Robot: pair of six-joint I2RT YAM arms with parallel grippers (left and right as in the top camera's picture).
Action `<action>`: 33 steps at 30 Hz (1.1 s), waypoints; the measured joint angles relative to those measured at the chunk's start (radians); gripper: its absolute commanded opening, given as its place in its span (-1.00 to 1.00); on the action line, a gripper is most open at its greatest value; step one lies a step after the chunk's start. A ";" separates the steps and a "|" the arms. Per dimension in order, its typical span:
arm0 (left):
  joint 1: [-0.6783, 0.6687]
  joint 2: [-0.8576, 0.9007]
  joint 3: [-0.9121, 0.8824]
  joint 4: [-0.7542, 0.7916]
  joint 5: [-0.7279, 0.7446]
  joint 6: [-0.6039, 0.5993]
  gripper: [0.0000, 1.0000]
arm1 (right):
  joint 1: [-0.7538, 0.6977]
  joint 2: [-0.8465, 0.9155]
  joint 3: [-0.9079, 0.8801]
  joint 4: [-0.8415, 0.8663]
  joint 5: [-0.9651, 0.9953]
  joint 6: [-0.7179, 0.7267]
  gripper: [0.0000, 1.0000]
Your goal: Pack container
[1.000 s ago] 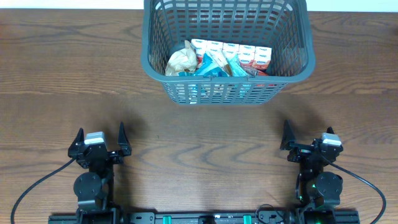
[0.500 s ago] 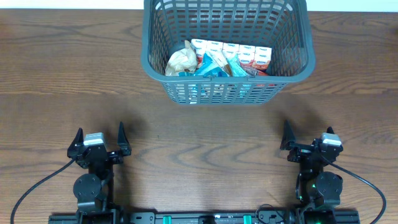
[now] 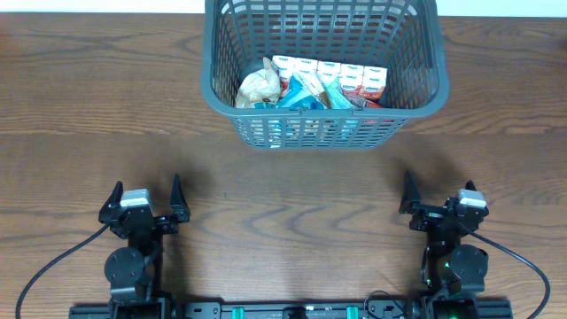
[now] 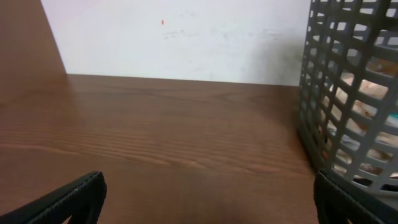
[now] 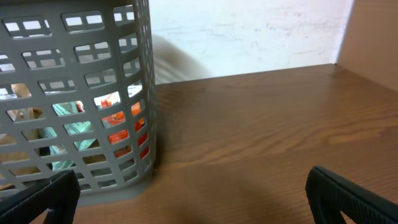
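Note:
The dark grey slotted basket [image 3: 425, 84] stands at the far middle of the table. It holds several snack packets [image 3: 310, 87]: a row of white and red boxes, teal packets and a tan wrapper. The basket also shows at the right of the left wrist view [image 4: 348, 93] and at the left of the right wrist view [image 5: 74, 93]. My left gripper [image 3: 144, 197] is open and empty at the near left, far from the basket. My right gripper [image 3: 438, 199] is open and empty at the near right.
The brown wooden table [image 3: 292, 186] lies between the grippers and the basket. A white wall [image 4: 180, 37] stands behind the table's far edge. Black cables run from both arm bases at the near edge.
The left gripper has shifted very slightly to the right. The basket, its contents and the right arm have not moved.

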 measured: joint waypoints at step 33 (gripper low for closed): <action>-0.058 0.000 0.000 0.010 0.105 0.000 0.97 | 0.000 0.000 0.000 0.000 0.000 0.000 0.98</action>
